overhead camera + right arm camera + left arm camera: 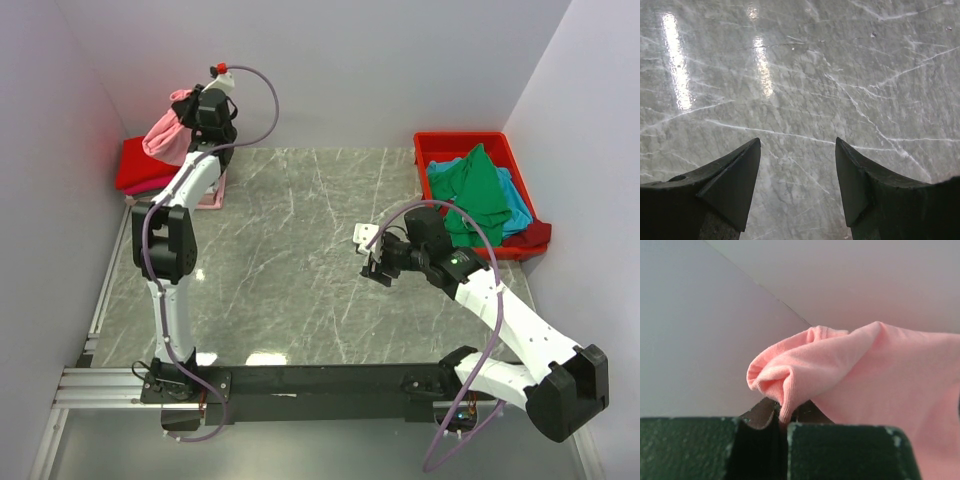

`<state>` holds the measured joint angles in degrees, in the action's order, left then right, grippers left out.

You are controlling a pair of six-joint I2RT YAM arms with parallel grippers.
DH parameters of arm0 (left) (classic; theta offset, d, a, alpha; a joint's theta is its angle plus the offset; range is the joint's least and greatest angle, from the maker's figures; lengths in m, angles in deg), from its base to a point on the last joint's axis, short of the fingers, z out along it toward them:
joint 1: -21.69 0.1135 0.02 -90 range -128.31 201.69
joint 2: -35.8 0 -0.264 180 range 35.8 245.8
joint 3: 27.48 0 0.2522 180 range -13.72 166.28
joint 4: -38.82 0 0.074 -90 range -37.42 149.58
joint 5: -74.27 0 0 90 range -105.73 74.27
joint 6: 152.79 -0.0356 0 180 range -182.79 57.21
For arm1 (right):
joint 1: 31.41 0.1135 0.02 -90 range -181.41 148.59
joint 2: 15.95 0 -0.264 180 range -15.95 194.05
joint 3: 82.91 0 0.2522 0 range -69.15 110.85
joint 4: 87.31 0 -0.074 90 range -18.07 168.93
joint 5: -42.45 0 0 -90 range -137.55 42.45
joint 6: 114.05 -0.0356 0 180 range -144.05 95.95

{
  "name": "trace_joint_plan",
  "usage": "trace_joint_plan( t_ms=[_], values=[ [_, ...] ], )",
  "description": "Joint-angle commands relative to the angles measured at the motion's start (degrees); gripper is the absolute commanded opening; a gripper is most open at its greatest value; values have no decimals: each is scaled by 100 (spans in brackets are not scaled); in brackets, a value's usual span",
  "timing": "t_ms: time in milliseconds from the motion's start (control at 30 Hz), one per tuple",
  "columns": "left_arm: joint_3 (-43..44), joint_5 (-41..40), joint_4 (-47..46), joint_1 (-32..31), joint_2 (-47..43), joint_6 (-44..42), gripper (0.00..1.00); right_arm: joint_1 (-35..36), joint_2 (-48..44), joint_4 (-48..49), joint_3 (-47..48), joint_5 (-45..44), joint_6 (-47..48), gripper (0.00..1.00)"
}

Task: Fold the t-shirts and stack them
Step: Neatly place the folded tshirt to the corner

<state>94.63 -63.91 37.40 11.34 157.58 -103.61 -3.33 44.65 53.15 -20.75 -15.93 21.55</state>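
Your left gripper (781, 427) fills the bottom of the left wrist view, its dark fingers (840, 450) pressed together with a fold of the pink t-shirt (880, 370) pinched in the thin seam between them, the rest of the cloth bunching up and to the right. From the top view you have that arm stretched to the upper left of the frame, close to the corner where the left wall (50, 150) meets the back wall (350, 70), so there is little room around it there. A folded red t-shirt (140, 172) lies just below the pink one in the picture, tight against the left wall. The marble table (300, 220) runs bare across the whole middle of the frame, giving you wide open room. Your right gripper (378, 262) hovers right of centre over that bare marble, its two fingers spread well apart with nothing between them and nothing touching them. At the upper right, the red bin (455, 143) sits hard against the right wall (600, 120), holding a green t-shirt (480, 190) heaped over a teal-blue t-shirt (515, 205), well apart from the right gripper
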Motion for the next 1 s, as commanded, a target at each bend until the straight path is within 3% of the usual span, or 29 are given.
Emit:
trace_joint_plan(
  t_ms=[0,467,667,767,800,867,900,967],
  values=[
    [519,204,-477,191,74,127,0,-48,31,73,20,125,-60,68],
    [845,731,-802,657,707,408,0,-48,277,-41,143,90,-78,68],
    [1038,1205,-592,1017,926,952,3,-74,356,-103,240,29,-140,68],
    [1100,1268,-469,1183,1111,1268,16,-65,409,-103,292,-15,-166,68],
    [1117,1224,-434,1210,1172,1487,30,-65,418,-103,310,-33,-192,68],
    [1100,936,-390,1298,1269,1647,42,-74,418,-103,328,-85,-210,68],
    [1091,786,-363,1325,1287,1821,59,-65,392,-85,345,-112,-227,68],
    [1204,539,64,1447,1244,2120,81,-74,348,-50,310,-199,-228,68]
  ],
)
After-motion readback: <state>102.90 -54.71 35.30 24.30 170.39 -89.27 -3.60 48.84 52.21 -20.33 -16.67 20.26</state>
